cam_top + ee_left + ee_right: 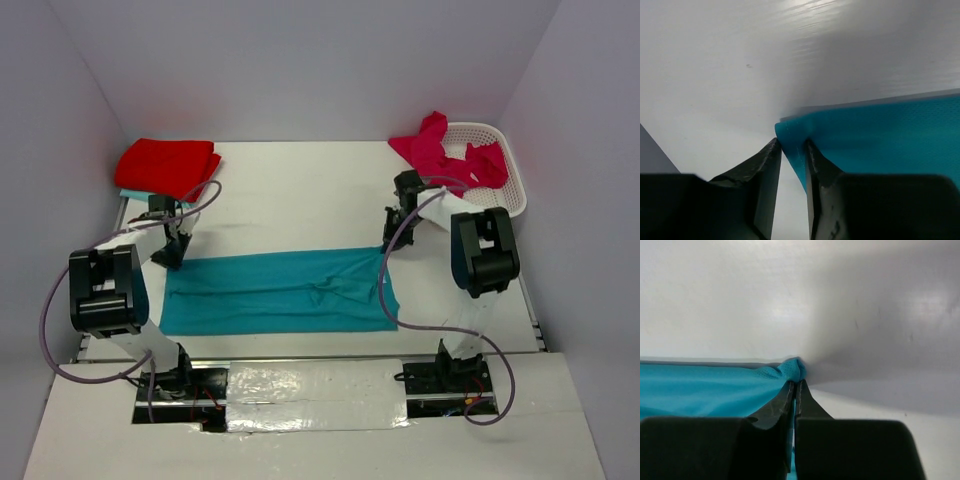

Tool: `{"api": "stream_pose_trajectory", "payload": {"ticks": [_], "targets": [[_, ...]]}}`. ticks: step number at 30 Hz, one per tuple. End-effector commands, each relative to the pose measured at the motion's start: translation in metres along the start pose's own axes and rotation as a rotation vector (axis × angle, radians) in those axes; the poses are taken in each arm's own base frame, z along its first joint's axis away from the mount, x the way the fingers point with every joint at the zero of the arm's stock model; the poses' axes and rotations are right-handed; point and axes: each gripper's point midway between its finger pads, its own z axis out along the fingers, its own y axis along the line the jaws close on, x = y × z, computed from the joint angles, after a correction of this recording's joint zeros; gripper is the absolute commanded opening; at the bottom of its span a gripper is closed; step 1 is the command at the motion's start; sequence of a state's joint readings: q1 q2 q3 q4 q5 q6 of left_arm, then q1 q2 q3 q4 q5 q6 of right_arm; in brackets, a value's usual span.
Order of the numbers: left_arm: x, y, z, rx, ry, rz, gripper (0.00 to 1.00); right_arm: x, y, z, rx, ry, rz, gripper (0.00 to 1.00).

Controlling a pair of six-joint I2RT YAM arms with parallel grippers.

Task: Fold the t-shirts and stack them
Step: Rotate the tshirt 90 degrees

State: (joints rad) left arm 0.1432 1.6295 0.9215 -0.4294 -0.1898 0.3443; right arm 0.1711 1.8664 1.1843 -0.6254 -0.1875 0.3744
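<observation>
Red cloth comes first at the far left: a folded red t-shirt (pixel 165 163) lies at the back corner of the white table (pixel 300 190), with a strip of teal cloth (pixel 132 196) showing under its near edge.

Just in front of that pile, the left gripper (pixel 791 145) is down at the table surface, at the far left corner of the teal t-shirt (pixel 280 292). Its jaws stand partly apart with the corner of the cloth between the tips. The fabric lies against one finger, and a sliver of table shows beside the other, so it is not clamped.

The teal t-shirt itself lies flat in a long, wide band across the middle of the table, between the two arms, with a few wrinkles right of centre.

At its far right corner the right gripper (pixel 796 385) has its jaws pressed together on the fabric — a small bunch of teal mesh puckers up just past the fingertips.

Further right and back, a white mesh basket (pixel 508 190) sits in the far right corner. Crumpled magenta t-shirts (pixel 440 150) lie heaped in it, one spilling over its left rim onto the table.
</observation>
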Motion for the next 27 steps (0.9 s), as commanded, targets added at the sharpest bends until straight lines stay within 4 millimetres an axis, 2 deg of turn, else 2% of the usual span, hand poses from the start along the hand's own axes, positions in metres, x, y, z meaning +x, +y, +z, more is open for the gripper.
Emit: {"api": "stream_pose_trajectory", "payload": {"ticks": [1, 2, 3, 4, 5, 6, 7, 8, 9, 10, 11, 12, 14, 15, 16, 17, 18, 20, 21, 23, 24, 25, 26, 27], "targets": [[0.012, 0.016, 0.009, 0.010, 0.034, -0.026, 0.36, -0.034, 0.006, 0.007, 0.020, -0.010, -0.056, 0.00], [0.014, 0.017, 0.008, 0.019, 0.043, -0.020, 0.37, -0.043, 0.009, 0.006, 0.028, -0.007, -0.061, 0.00], [0.020, 0.008, 0.005, 0.080, 0.058, -0.019, 0.42, -0.054, 0.012, 0.007, 0.030, -0.013, -0.071, 0.00], [0.013, 0.006, -0.003, 0.113, 0.025, -0.017, 0.49, -0.088, 0.026, 0.009, 0.017, -0.058, -0.084, 0.00], [0.009, 0.001, -0.011, 0.155, 0.003, -0.007, 0.69, -0.099, 0.034, 0.009, 0.022, -0.060, -0.093, 0.02], [0.004, -0.003, -0.018, 0.181, -0.026, -0.007, 0.74, -0.114, 0.041, 0.013, 0.022, -0.069, -0.106, 0.04], [-0.007, -0.008, -0.033, 0.226, -0.088, -0.008, 0.79, -0.154, 0.062, 0.019, -0.007, -0.130, -0.125, 0.12], [-0.014, -0.011, -0.041, 0.250, -0.117, -0.011, 0.99, -0.165, 0.075, 0.021, -0.025, -0.128, -0.138, 0.21], [-0.019, -0.012, -0.047, 0.265, -0.138, -0.017, 1.00, -0.179, 0.086, 0.027, -0.051, -0.146, -0.147, 0.32], [-0.031, -0.009, -0.056, 0.277, -0.174, -0.019, 0.99, -0.209, 0.105, 0.035, -0.106, -0.213, -0.152, 0.49], [-0.031, -0.009, -0.060, 0.284, -0.162, -0.038, 0.99, -0.218, 0.122, 0.036, -0.186, -0.232, -0.160, 0.57], [-0.033, -0.006, -0.062, 0.277, -0.159, -0.043, 0.99, -0.225, 0.129, 0.038, -0.225, -0.255, -0.154, 0.72], [-0.036, 0.002, -0.064, 0.241, -0.148, -0.050, 0.99, -0.231, 0.141, 0.039, -0.297, -0.302, -0.143, 0.88], [-0.035, 0.004, -0.063, 0.235, -0.140, -0.052, 1.00, -0.239, 0.150, 0.004, -0.320, -0.370, -0.153, 0.99], [-0.034, 0.004, -0.062, 0.233, -0.135, -0.052, 0.99, -0.230, 0.143, 0.009, -0.300, -0.356, -0.143, 1.00], [-0.033, 0.003, -0.062, 0.235, -0.131, -0.052, 0.99, -0.238, 0.140, -0.005, -0.271, -0.404, -0.150, 1.00], [-0.033, 0.002, -0.060, 0.240, -0.128, -0.055, 0.99, -0.244, 0.146, -0.039, -0.271, -0.463, -0.165, 1.00], [-0.030, -0.003, -0.055, 0.261, -0.119, -0.057, 0.99, -0.257, 0.142, -0.081, -0.218, -0.554, -0.176, 1.00], [-0.026, -0.005, -0.051, 0.262, -0.108, -0.059, 0.99, -0.262, 0.147, -0.122, -0.220, -0.630, -0.186, 1.00], [-0.024, -0.008, -0.044, 0.269, -0.095, -0.050, 0.97, -0.260, 0.140, -0.150, -0.179, -0.685, -0.171, 1.00], [-0.021, -0.010, -0.041, 0.275, -0.088, -0.044, 0.96, -0.258, 0.133, -0.187, -0.150, -0.755, -0.146, 1.00], [-0.020, -0.011, -0.038, 0.276, -0.084, -0.032, 0.94, -0.243, 0.119, -0.174, -0.122, -0.710, -0.127, 1.00], [-0.016, -0.012, -0.034, 0.264, -0.076, -0.021, 0.93, -0.217, 0.104, -0.167, -0.104, -0.655, -0.095, 1.00], [-0.014, -0.012, -0.032, 0.257, -0.074, -0.010, 0.90, -0.200, 0.094, -0.157, -0.104, -0.611, -0.071, 1.00]]}}
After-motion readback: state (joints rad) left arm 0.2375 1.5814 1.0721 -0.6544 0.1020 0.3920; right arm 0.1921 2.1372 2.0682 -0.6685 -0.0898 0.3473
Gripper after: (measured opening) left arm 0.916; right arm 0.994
